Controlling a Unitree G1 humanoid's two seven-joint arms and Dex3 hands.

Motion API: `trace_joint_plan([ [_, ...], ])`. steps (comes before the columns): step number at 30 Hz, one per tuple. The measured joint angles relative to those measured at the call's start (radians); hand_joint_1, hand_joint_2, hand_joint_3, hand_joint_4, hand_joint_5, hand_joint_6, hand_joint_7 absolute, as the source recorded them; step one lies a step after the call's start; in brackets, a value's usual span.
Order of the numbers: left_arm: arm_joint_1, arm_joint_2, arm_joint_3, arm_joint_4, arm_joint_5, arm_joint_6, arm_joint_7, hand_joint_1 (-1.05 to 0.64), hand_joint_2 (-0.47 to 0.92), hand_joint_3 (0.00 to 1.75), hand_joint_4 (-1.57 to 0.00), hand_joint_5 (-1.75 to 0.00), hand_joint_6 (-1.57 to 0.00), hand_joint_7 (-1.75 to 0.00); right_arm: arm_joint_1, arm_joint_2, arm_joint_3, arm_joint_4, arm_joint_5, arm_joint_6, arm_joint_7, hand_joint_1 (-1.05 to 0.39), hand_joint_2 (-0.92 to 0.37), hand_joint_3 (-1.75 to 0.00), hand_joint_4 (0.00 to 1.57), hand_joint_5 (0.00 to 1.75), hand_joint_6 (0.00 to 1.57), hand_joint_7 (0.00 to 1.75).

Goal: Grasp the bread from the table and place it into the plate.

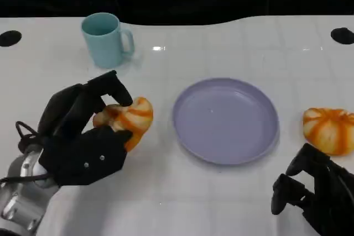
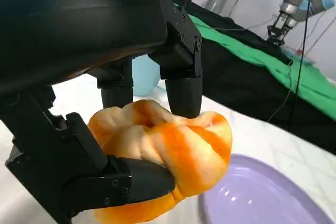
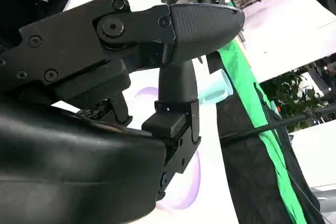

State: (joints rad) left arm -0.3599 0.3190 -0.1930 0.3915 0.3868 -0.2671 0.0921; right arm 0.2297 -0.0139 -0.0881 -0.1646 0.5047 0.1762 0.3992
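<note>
Bread [image 1: 126, 121] was clamped in left hand [image 1: 83, 136], just beside plate [image 1: 225, 120], prob. ready for transfer; right hand [image 1: 312, 192] held nothing, fingers curled in.

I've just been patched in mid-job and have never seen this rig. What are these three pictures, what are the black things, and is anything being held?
The black things are the hands of a humanoid robot standing at a white table. The wide picture comes from a camera on its head, looking down. The other two come from cameras at its wrists, just behind each hand.

The left hand grips a bread roll, orange and cream; the left wrist view shows fingers pressed on it. The right hand holds nothing.

On the table are a purple plate, with nothing on it, a light blue mug farther back, and a second bread roll to the right of the plate, near the right hand.
</note>
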Motion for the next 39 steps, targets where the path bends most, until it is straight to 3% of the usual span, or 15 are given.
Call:
trace_joint_plan([
  [10, -0.007, -0.024, 0.010, -0.017, -0.001, 0.015, -0.022, -0.12, 0.36, 1.46, -0.90, -1.75, -0.74, -1.75, 0.000, 0.000, 0.000, 0.000, -0.001, 0.000, -0.003, -0.59, -0.92, -0.38, 0.75, 1.75, 0.59, 1.59],
  [20, -0.225, -0.111, -0.066, 0.135, 0.084, -0.114, 0.033, -0.10, 0.37, 1.42, -0.89, -1.75, -0.71, -1.75, -0.006, -0.002, -0.002, 0.005, 0.001, -0.004, 0.020, -0.59, -0.92, -0.39, 0.75, 1.75, 0.59, 1.61],
  [39, -0.266, -0.160, -0.093, 0.220, 0.120, -0.157, 0.069, -0.09, 0.30, 1.49, -0.91, -1.75, -0.73, -1.75, -0.003, 0.010, 0.000, 0.010, -0.002, -0.018, 0.014, -0.60, -0.92, -0.38, 0.75, 1.75, 0.58, 1.60],
])
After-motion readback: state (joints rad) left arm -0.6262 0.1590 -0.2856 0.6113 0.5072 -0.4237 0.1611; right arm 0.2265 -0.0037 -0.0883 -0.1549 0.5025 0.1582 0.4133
